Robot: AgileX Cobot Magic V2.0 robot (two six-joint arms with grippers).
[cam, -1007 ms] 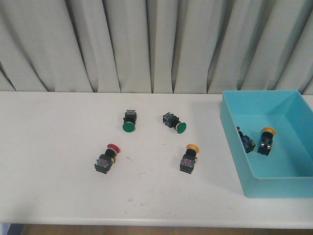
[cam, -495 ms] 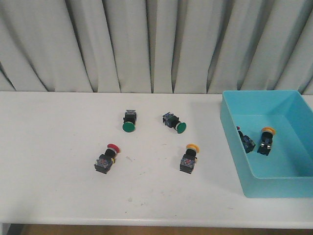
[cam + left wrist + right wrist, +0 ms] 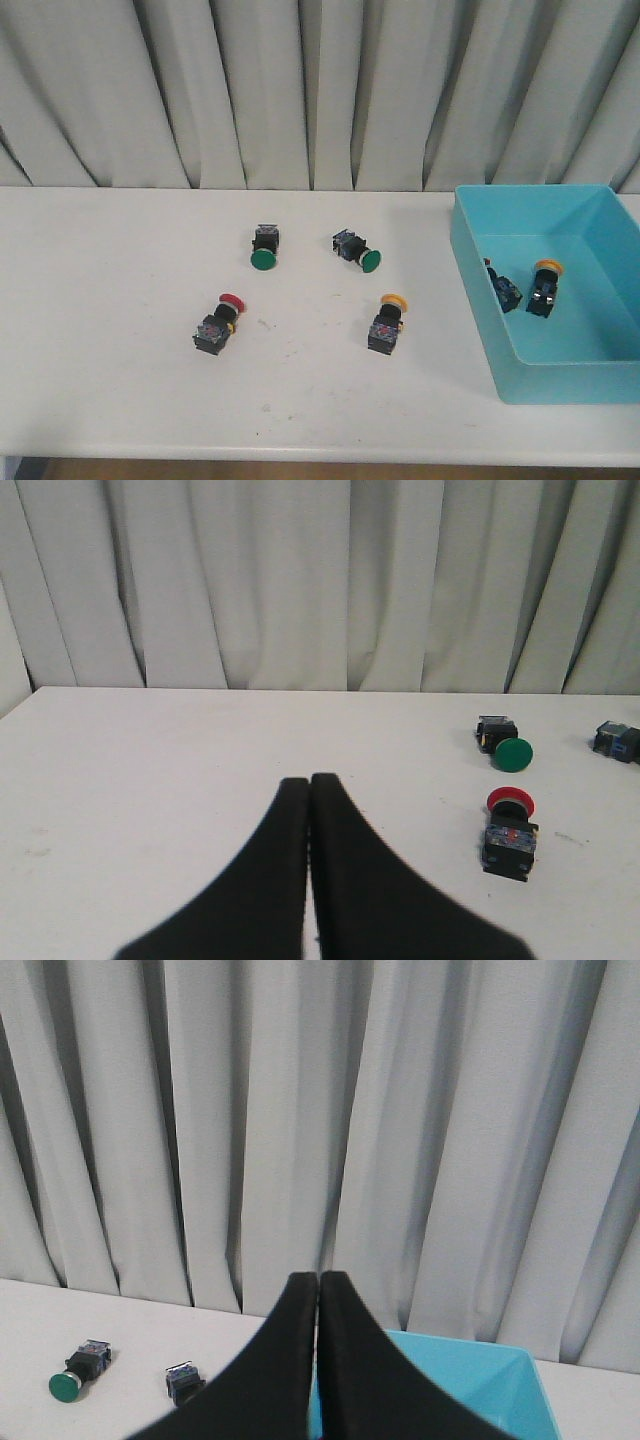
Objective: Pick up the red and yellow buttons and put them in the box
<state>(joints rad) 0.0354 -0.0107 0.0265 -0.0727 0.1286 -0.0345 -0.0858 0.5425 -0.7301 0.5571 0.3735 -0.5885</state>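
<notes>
Buttons lie scattered on the white table (image 3: 100,300) in front of me. Nearest on the left is the red button (image 3: 220,322), tipped on its side with its cap pointing away from me. To its right, well apart, lies a yellow button (image 3: 387,322) in much the same pose. Farther back sit two green buttons — one (image 3: 264,246) with its cap facing me, the other (image 3: 356,250) angled with its cap to the right.

At the right edge of the table stands the box (image 3: 480,290), turquoise and low-walled. Inside it lie a second yellow button (image 3: 543,287) and, just beside it on the left, another black-bodied button (image 3: 502,287) whose cap colour I cannot make out.

My left gripper (image 3: 309,780) has its two black fingers pressed together with nothing between them; it hangs above bare table, well to the left of the red button. My right gripper (image 3: 318,1278) is likewise closed and empty — raised high, with the curtain (image 3: 300,1110) behind it.
</notes>
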